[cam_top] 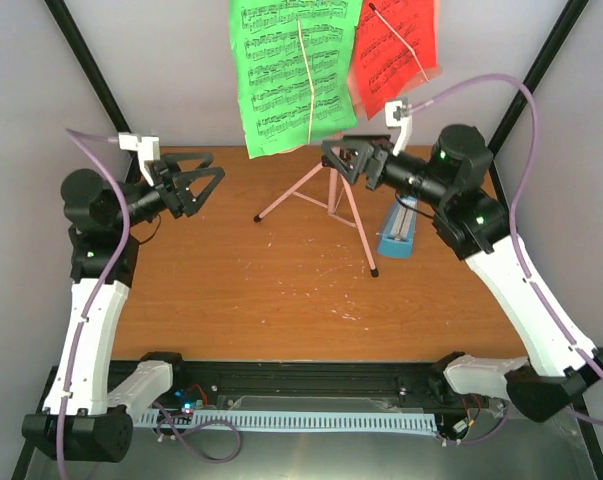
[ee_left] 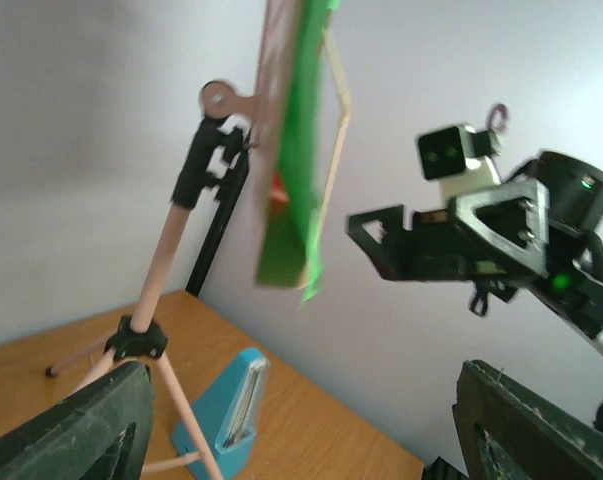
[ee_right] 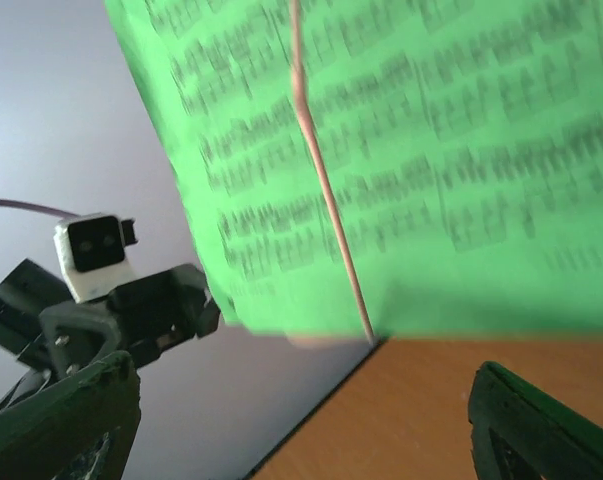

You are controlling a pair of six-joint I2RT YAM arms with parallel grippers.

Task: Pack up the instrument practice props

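The pink tripod music stand (cam_top: pixel 326 195) stands at the back middle of the table, carrying a green sheet-music page (cam_top: pixel 291 70) and a red page (cam_top: pixel 396 50), each under a thin pink holder arm. The blue pyramid metronome (cam_top: pixel 399 232) stands just right of the stand's legs. My left gripper (cam_top: pixel 206 192) is open and empty, left of the stand. My right gripper (cam_top: pixel 338 163) is open and empty, just below the green page's lower edge. The left wrist view shows the stand pole (ee_left: pixel 166 260), green page (ee_left: pixel 296 150) and metronome (ee_left: pixel 226 405). The right wrist view shows the green page (ee_right: pixel 411 150) close up.
The wooden table (cam_top: pixel 231 290) has black frame poles at both back corners and grey walls behind. The right arm hangs over the metronome. A black rail with a cable tray (cam_top: pixel 311 415) runs along the near edge.
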